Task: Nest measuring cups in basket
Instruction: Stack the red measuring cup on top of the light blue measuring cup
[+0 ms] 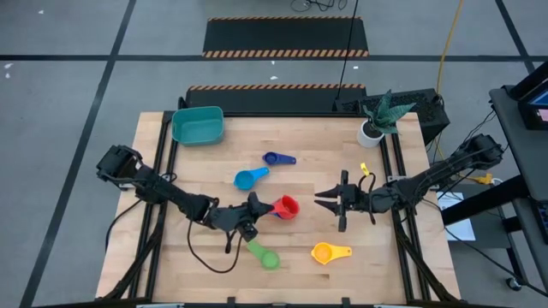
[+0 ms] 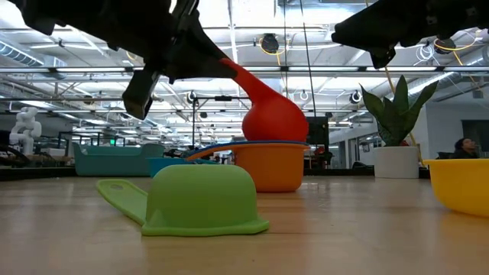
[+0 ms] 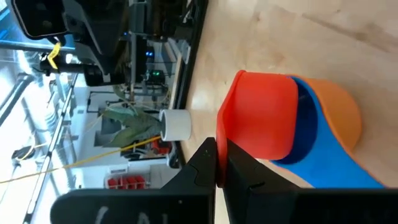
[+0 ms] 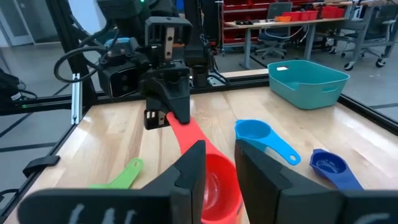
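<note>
My left gripper [image 1: 254,205] is shut on the red measuring cup [image 1: 287,206] near the table's middle. My right gripper [image 1: 324,199] stands open just right of that cup, level with it, its fingers [image 4: 193,162] apart and touching nothing. The green cup [image 2: 195,202] lies mouth down on its rim near the front edge, the orange cup [image 1: 330,253] behind it. A light blue cup [image 1: 250,178] and a dark blue cup [image 1: 278,158] lie farther back. The yellow cup [image 1: 363,168] lies right of them. The teal basket [image 1: 198,125] stands at the far left. My left gripper pinches the red cup's flat handle [image 4: 185,132] near its free end between its two fingers. The fingers come from the table's left, slanting slightly down, along the handle. The cup is held up off the table, tipped on its side, its mouth [image 4: 214,186] facing my right gripper.
A white plant pot [image 1: 371,131] stands at the far right corner. A black cable [image 1: 210,257] loops on the wood near the left arm. Bare wood lies between the basket and the blue cups, and at the front left.
</note>
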Controlling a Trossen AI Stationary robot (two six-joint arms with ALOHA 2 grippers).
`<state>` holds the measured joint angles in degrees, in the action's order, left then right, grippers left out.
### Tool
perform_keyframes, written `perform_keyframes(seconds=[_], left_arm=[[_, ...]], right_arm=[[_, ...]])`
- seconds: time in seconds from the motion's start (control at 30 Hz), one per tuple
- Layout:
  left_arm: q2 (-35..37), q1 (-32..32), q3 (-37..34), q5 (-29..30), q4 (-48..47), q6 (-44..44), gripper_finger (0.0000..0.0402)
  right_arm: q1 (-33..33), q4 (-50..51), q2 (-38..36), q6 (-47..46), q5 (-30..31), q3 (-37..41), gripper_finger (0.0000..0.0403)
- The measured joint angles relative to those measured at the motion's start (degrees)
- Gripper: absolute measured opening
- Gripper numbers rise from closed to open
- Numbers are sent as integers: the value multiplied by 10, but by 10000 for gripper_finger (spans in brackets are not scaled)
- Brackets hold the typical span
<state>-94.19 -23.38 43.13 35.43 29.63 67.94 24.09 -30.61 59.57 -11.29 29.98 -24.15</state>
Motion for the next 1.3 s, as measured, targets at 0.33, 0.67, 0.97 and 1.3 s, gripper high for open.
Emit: perform_keyframes(seconds=[0.33, 0.67, 0.97, 1.3], left_arm=[[0, 10, 0, -5, -29, -56, 126], [0, 10, 0, 16, -62, -190, 233], [0, 10, 0, -20, -138, -373, 263], [14, 5, 0, -38, -276, -548, 249]], right_arm=[[0, 0, 0, 0, 0, 0, 77], [0, 0, 0, 1, 0, 0, 77], [0, -2, 0, 0, 0, 0, 77], [18, -9, 0, 0, -1, 0, 77]])
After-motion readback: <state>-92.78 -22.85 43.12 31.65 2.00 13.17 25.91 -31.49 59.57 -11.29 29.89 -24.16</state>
